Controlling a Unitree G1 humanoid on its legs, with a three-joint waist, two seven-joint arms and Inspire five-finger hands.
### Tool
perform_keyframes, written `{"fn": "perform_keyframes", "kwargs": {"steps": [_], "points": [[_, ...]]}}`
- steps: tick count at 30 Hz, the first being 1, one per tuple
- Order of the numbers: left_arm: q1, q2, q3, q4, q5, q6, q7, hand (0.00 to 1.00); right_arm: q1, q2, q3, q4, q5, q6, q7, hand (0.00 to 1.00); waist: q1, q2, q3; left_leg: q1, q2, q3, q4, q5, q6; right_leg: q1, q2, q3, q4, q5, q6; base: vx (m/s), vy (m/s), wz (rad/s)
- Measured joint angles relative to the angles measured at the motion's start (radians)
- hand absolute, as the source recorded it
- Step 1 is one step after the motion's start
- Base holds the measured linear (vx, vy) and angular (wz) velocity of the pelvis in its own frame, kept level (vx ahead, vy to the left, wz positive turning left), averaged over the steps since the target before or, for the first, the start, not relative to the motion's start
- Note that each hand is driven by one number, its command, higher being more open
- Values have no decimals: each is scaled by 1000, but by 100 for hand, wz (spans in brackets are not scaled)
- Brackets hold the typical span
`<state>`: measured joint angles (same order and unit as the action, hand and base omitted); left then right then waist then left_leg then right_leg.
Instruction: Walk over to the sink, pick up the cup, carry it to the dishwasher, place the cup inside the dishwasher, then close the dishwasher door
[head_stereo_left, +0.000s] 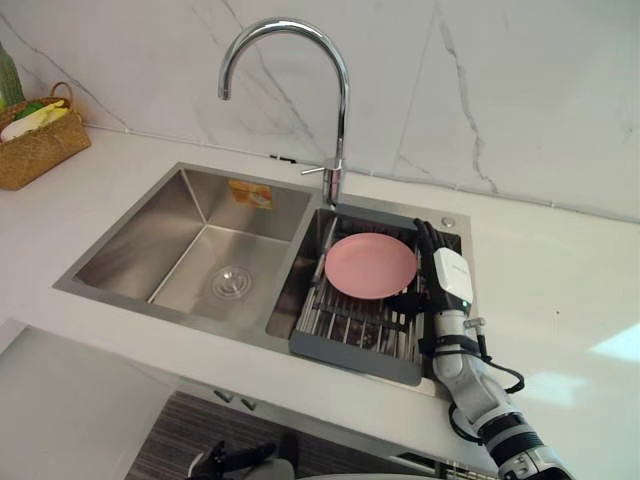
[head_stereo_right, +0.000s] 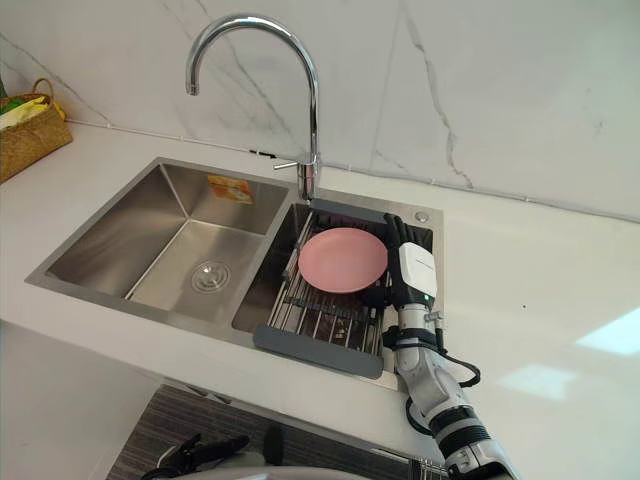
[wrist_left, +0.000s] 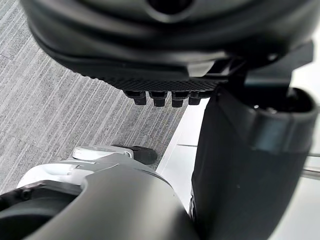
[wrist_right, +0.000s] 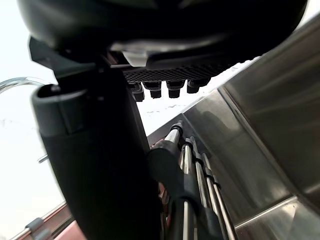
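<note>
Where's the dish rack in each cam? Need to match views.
Left eye view: dish rack in the right basin of the sink, under the pink plate; right hand at its right end.
Right eye view: dish rack just below centre, same basin.
Right wrist view: its metal rods run beside the basin wall.
Left wrist view: grey floor past the left hand.
Shared landmark: the curved tap behind the rack, both eye views.

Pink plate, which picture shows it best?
The left eye view: the pink plate shows whole, from above, on the rack in the sink. The right eye view matches it. The wrist views face rack bars and floor.
</note>
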<state>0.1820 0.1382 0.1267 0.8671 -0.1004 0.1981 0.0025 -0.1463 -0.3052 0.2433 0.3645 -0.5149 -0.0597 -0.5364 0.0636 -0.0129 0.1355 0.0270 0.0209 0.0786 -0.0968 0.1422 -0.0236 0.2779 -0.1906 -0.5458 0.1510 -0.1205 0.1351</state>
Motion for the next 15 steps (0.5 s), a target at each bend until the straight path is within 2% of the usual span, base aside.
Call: {"fn": "perform_keyframes", "kwargs": {"steps": [11,13,15], "points": [[0,1,0,-1,-19,15,8,100,0,48,-34,4,181,12,8,100,0,-8,-9,4,-1,2,0,0,-4,3,0,1,-1,0,-1,0,0,0],[0,-1,0,-1,-19,16,10,100,-6,105,-89,10,199,10,-13,100,-1,-4,-11,4,-1,3,0,0,-4,3,-1,1,-2,-1,-2,0,0,0],[0,-3,0,-4,-19,18,12,100,-20,142,-105,14,174,60,-6,100,0,-3,-15,4,-5,6,0,-4,0,7,-3,0,-12,-1,-2,0,0,0]]}}
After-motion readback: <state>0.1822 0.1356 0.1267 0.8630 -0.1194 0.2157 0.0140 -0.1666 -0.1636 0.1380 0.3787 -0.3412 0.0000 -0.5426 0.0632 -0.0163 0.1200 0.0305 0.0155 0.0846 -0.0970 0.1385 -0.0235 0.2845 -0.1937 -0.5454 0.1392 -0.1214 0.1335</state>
